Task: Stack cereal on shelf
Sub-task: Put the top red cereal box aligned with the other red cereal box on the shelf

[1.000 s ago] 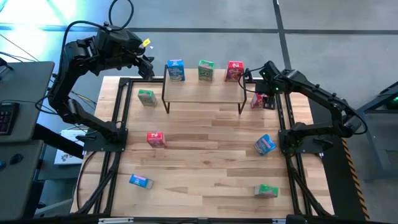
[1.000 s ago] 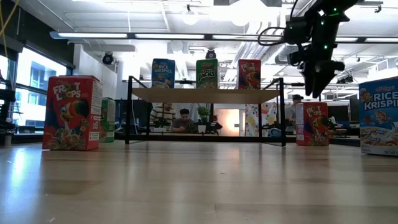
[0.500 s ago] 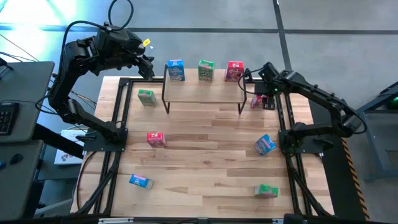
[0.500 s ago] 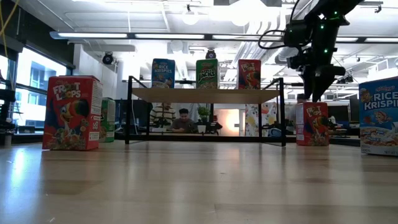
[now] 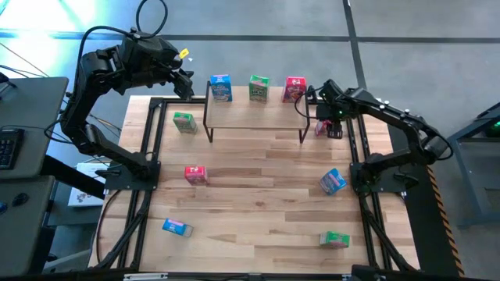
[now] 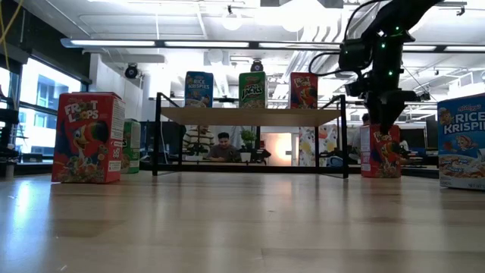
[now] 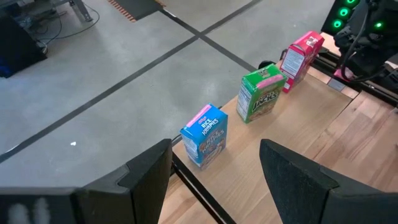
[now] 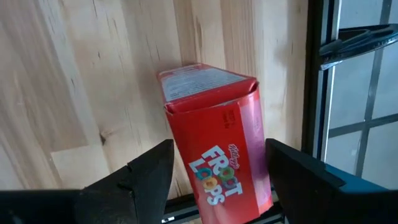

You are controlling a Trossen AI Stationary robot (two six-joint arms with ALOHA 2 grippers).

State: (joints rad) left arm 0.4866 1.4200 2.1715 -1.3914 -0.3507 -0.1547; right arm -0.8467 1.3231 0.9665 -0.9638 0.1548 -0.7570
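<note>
Right pincer (image 8: 214, 180) lower, astride red box (image 8: 214, 149)

In the low view, the red box (image 6: 87, 137) at the left reads "FROOT LOOPS". At the right edge, a blue box (image 6: 461, 140) reads "RICE KRISPIES". The blue box (image 6: 198, 89) on the shelf (image 6: 250, 115) also reads "RICE KRISPIES". In the right wrist view, the centre red box (image 8: 216, 158) reads "Kellogg's FROOT LOOPS".
</note>
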